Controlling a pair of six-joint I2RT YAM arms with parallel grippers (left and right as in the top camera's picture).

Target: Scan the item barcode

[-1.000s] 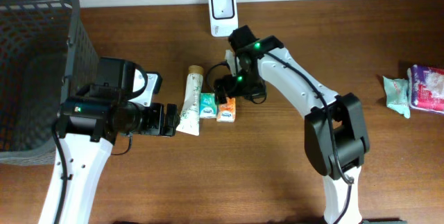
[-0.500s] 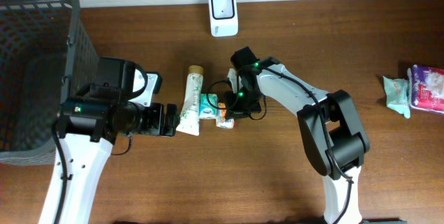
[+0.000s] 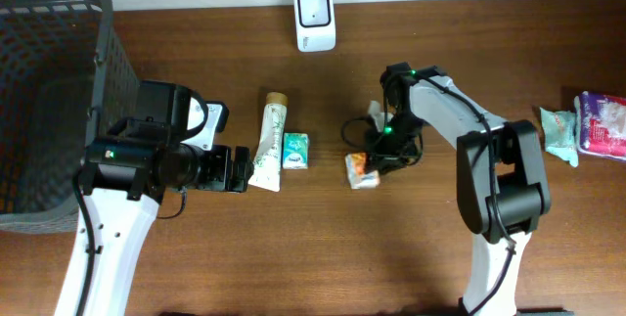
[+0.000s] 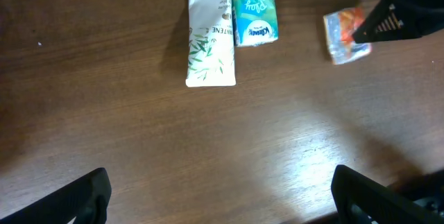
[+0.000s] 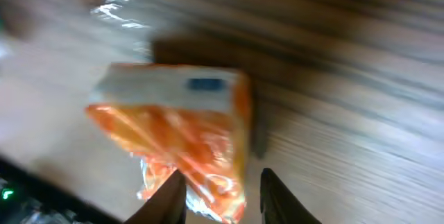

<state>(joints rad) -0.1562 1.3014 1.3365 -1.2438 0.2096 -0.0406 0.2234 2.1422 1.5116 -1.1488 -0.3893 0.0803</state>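
An orange tissue packet (image 3: 360,168) (image 5: 180,120) hangs from my right gripper (image 3: 376,158) (image 5: 222,200), right of the table's middle. Its crinkled end sits between the two dark fingers, and the packet casts a shadow on the wood behind it. In the left wrist view the packet (image 4: 345,35) shows at the upper right under the right gripper's black body (image 4: 397,14). The white scanner (image 3: 315,6) stands at the back edge, apart from the packet. My left gripper (image 3: 235,169) (image 4: 222,191) rests open near a tube, holding nothing.
A white tube (image 3: 268,145) (image 4: 210,33) and a teal tissue pack (image 3: 294,151) (image 4: 254,14) lie side by side left of centre. A dark mesh basket (image 3: 110,71) fills the far left. Two packets (image 3: 559,132) (image 3: 604,125) lie at the right edge.
The right gripper came down on the orange packet beside the teal pack, closed on it and carried it to the right. The left arm has not moved.
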